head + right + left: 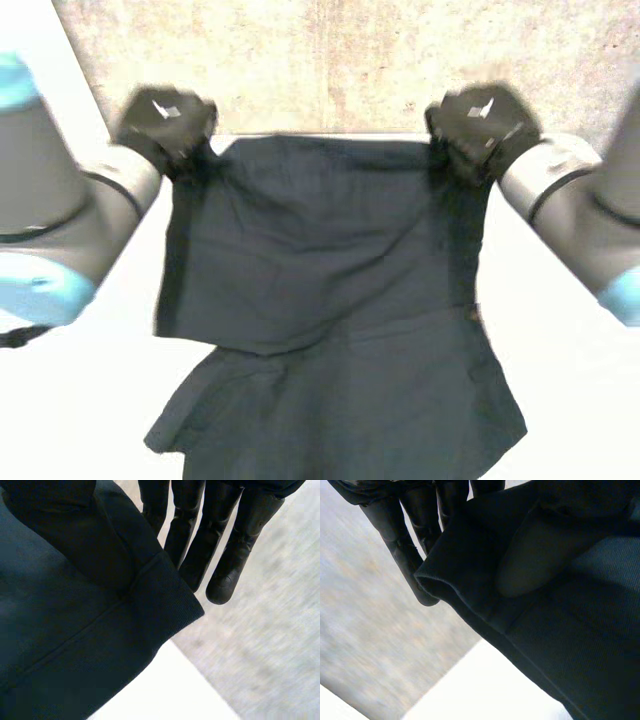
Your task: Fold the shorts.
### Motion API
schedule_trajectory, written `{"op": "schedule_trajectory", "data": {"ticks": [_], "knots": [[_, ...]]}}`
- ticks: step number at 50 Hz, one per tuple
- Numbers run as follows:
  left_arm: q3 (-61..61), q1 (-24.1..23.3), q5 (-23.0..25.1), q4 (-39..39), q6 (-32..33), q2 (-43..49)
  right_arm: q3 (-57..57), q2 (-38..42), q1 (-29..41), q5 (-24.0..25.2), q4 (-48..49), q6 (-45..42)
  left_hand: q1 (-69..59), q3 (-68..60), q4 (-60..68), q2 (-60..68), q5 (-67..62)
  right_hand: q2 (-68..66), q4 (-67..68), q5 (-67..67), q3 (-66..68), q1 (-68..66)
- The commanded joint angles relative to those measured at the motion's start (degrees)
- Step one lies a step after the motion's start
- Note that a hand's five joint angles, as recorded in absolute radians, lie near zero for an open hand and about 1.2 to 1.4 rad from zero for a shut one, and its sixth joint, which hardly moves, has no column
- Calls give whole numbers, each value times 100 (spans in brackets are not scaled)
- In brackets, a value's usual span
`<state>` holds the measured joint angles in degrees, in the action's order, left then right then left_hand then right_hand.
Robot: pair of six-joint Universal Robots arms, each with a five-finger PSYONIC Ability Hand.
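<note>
White tabletop (570,340) carries the dark shorts (330,290). The left hand (165,120) and right hand (485,125) each pinch a far corner. The first fold looks underway, not yet laid flat.

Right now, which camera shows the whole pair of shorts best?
The head view: the dark shorts stretch nearly whole across the table, far corners pinched by the left hand and right hand. Each wrist view catches one hemmed corner against that hand's fingers.
</note>
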<state>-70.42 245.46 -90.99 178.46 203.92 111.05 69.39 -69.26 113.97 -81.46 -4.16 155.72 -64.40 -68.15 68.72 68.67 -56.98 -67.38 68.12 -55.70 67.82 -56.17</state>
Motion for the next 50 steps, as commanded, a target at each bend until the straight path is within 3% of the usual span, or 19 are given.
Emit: {"op": "schedule_trajectory", "data": {"ticks": [1, 6, 11, 12, 13, 14, 15, 16, 22, 27, 34, 42, 50], "knots": [[1590, 37, -33, 435, 104, 2244, -1179, 1966, 63, -545, 440, -16, -1560, -1185, 1128, 1133, -1302, -1262, 1188, -1430, 1218, -2383], [3345, 265, -68, 601, 683, 3386, -1674, 2548, 64, -696, 1600, -77, -1560, -1185, 1128, 1133, -1302, -1262, 1188, -1430, 1218, -2383], [4360, 266, -15, 857, 764, 3959, -1972, 2979, 63, -608, 2674, -165, -1560, -1185, 1128, 1133, -1302, -1262, 1188, -1430, 1218, -2383], [4448, 257, -15, 883, 772, 4012, -2077, 3058, 64, -582, 2709, -182, -1560, -1185, 1128, 1133, -1302, 198, -271, 30, -241, -923], [4492, 248, -6, 909, 781, 4047, -2279, 3181, 64, -547, 2579, -191, -896, -521, 464, 469, -638, 5408, -5482, 5240, -5451, 4287], [4510, 222, 2, 945, 781, 4065, -2376, 3234, 64, -537, 2456, -191, 2491, 2866, -2923, -2918, 2750, 5738, -5812, 5570, -5782, 4617], [4510, 204, 3, 971, 799, 4065, -2464, 3278, 64, -511, 2307, -191, 4607, 4982, -5039, -5034, 4865, 5738, -5812, 5570, -5782, 4617], [4510, 178, -6, 997, 799, 4074, -2535, 3305, 64, -485, 2158, -200, 5440, 5815, -5872, -5867, 5698, 5738, -5812, 5570, -5782, 4617], [4458, 73, -181, 1130, 764, 3995, -2475, 2998, 64, -432, 1532, -156, 5440, 5815, -5872, -5867, 5698, 5738, -5812, 5570, -5782, 4617], [3853, 81, -568, 1042, 711, 3478, -1388, 1928, -15, -380, 1365, -173, 5440, 5815, -5872, -5867, 5698, 5738, -5812, 5570, -5782, 4617], [1420, 125, -648, 901, 509, 1808, -6, 863, -77, -125, 909, -209, 5301, 5677, -5733, -5728, 5560, 5738, -5812, 5570, -5782, 4617], [-1411, 55, -639, 787, -483, -327, 1576, 247, -437, 1105, 223, -454, 4863, 5239, -5296, -5291, 5122, 5738, -5812, 5570, -5782, 4617], [-3442, -121, -630, 365, -1494, -1840, 2948, -96, -833, 1537, 336, -1061, 4224, 4600, -4656, -4651, 4483, 3947, -4020, 3779, -3990, 2826]]}}
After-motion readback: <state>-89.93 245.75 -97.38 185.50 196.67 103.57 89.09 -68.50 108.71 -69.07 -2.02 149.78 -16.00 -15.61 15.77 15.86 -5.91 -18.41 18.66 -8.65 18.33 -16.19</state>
